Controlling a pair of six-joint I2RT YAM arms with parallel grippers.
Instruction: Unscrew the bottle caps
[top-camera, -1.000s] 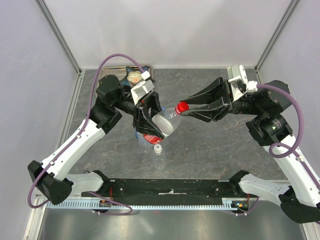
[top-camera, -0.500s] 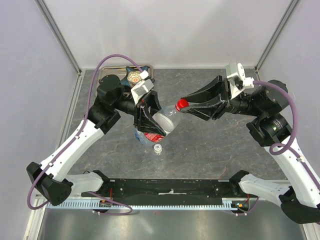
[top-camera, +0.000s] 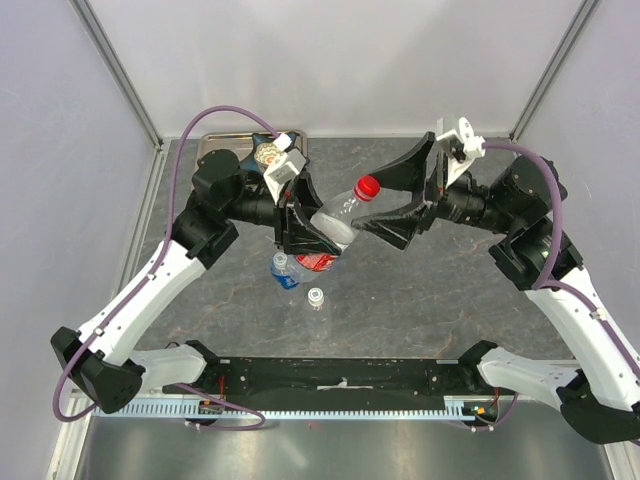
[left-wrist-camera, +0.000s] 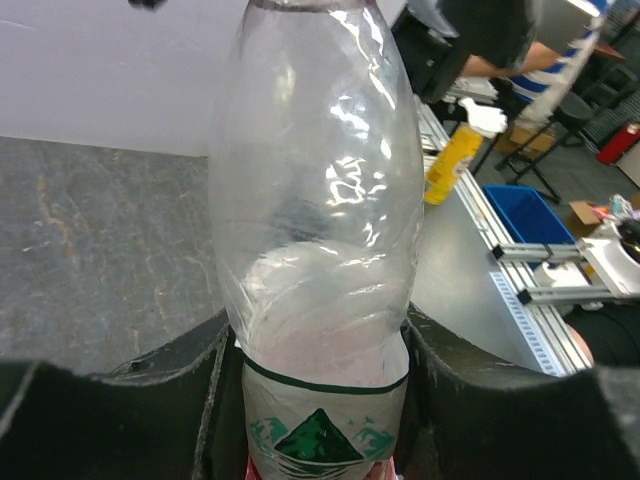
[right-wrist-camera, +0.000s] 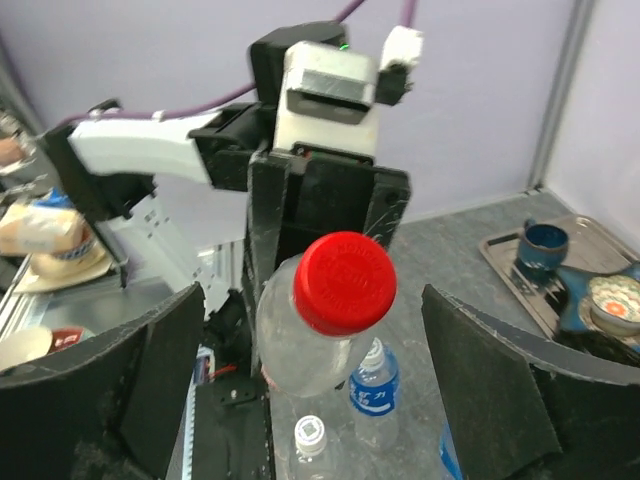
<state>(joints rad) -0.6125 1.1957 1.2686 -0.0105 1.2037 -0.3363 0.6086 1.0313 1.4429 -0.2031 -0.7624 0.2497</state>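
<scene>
My left gripper (top-camera: 312, 232) is shut on the red-labelled bottle (top-camera: 330, 228), holding it tilted above the table with its neck toward the right arm. In the left wrist view the clear bottle (left-wrist-camera: 315, 240) fills the gap between the fingers (left-wrist-camera: 470, 400) of the left gripper (left-wrist-camera: 320, 410). The red cap (top-camera: 367, 187) sits on the neck. My right gripper (top-camera: 378, 203) stands open around the cap without touching it. From the right wrist the red cap (right-wrist-camera: 343, 282) faces the camera between the wide-apart fingers (right-wrist-camera: 480, 370) of the right gripper (right-wrist-camera: 312, 300).
A blue-labelled bottle (top-camera: 283, 270) and a tiny white-capped bottle (top-camera: 316, 298) stand on the table below the held one, also seen as the blue-labelled bottle (right-wrist-camera: 375, 388) and tiny bottle (right-wrist-camera: 310, 435). A metal tray (top-camera: 215, 150) with a mug (right-wrist-camera: 545, 245) sits at the back left.
The right gripper has let go of the red cap and opened wide, its wrist turned. The left gripper has shifted and tilted the bottle slightly.
</scene>
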